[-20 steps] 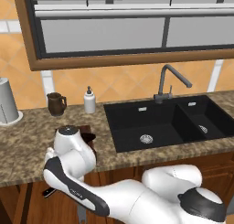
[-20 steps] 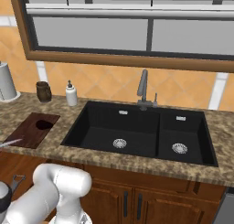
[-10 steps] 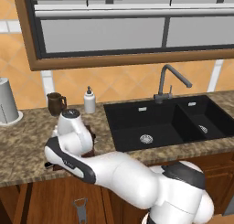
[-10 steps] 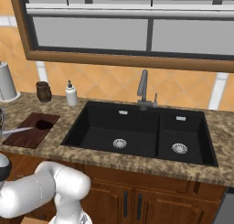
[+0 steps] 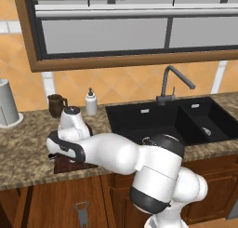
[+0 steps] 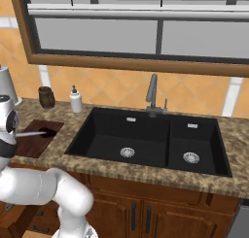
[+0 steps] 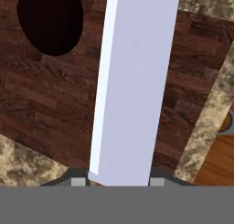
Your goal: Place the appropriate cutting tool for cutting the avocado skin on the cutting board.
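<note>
Knife (image 7: pixel 132 81) in gripper (image 7: pixel 119 182), blade over cutting board (image 7: pixel 41 104), beside avocado (image 7: pixel 49 19).

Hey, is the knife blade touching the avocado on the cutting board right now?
Cannot tell. In the hand view the knife passes beside the avocado over the cutting board, but height is unclear.

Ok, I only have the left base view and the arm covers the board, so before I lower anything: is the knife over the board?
Observer: Yes. In the hand view the knife runs across the cutting board.
Operator: Where's the avocado?
Observer: The avocado sits on the board, beside the blade, not under it.
Operator: Is the knife released?
Observer: No, the gripper is closed on it.
</note>
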{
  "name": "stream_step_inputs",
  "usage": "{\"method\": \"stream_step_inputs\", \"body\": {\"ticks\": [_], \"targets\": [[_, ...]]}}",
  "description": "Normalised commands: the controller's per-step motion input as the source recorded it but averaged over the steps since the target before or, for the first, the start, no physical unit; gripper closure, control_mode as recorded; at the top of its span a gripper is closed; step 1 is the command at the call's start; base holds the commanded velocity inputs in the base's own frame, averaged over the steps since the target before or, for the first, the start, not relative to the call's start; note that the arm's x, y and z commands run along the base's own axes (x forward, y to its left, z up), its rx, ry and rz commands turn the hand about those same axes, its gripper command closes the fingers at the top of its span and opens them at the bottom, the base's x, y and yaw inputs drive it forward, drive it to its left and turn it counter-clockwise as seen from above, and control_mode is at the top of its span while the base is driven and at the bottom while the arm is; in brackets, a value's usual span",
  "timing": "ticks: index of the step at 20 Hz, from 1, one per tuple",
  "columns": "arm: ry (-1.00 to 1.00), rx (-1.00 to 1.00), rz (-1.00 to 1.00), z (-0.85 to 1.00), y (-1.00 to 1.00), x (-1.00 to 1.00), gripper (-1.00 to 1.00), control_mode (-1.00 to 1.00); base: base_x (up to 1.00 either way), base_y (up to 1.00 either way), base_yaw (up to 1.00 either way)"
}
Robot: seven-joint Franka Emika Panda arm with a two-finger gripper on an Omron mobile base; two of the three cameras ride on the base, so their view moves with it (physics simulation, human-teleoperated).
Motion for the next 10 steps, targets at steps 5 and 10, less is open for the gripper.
{"method": "stream_step_inputs", "body": {"ticks": [5, 10], "targets": [[0.0, -0.02, -0.08, -0.51, 0.0, 0.08, 1.0, -1.0, 0.0, 0.0, 0.0], [-0.01, -0.01, -0.09, -0.42, 0.0, 0.0, -1.0, -1.0, 0.0, 0.0, 0.0]]}}
